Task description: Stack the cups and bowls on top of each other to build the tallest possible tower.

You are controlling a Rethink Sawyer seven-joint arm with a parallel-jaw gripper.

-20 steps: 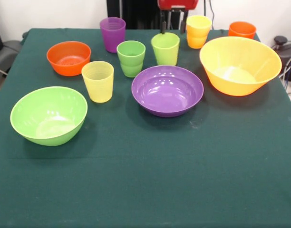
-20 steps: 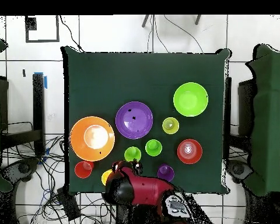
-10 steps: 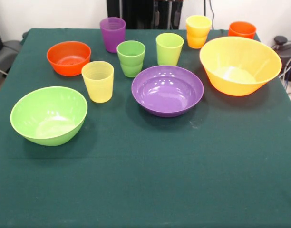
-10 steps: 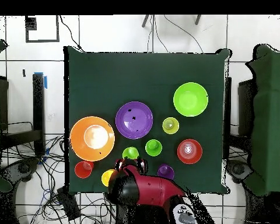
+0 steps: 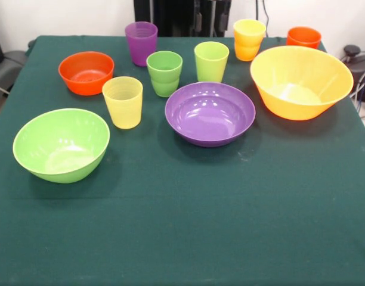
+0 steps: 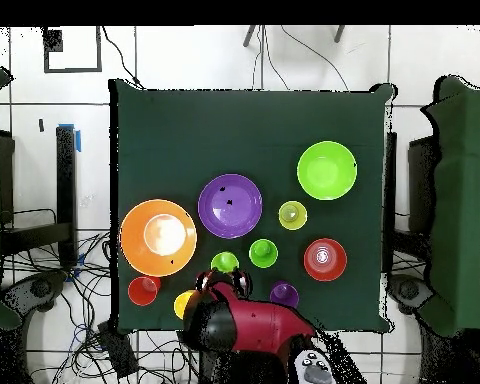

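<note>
All cups and bowls stand apart and upright on the green cloth; no tower shows. The back row holds the purple cup (image 5: pixel 141 43), lime green cup (image 5: pixel 211 61), yellow-orange cup (image 5: pixel 249 39) and orange cup (image 5: pixel 303 37). The dark green cup (image 5: pixel 164 72) and pale yellow cup (image 5: pixel 123 101) stand nearer. The bowls are small orange (image 5: pixel 86 72), lime green (image 5: pixel 61 144), purple (image 5: pixel 210 113) and large yellow-orange (image 5: pixel 301 81). The front view shows my gripper's fingertips at its top edge. From overhead my gripper (image 6: pixel 220 284) sits under the red arm's end, just short of the lime green cup (image 6: pixel 224 263).
The table (image 5: pixel 188 226) has a wide bare stretch of cloth along its near side in the front view. Cables lie on the floor around the robot's base (image 6: pixel 254 335). Other green-covered tables flank the table's sides.
The gripper stood at the lime green cup's rim a second ago and has since risen to the top edge of the front view. That cup has shifted slightly sideways. The arm's body has swung a little.
</note>
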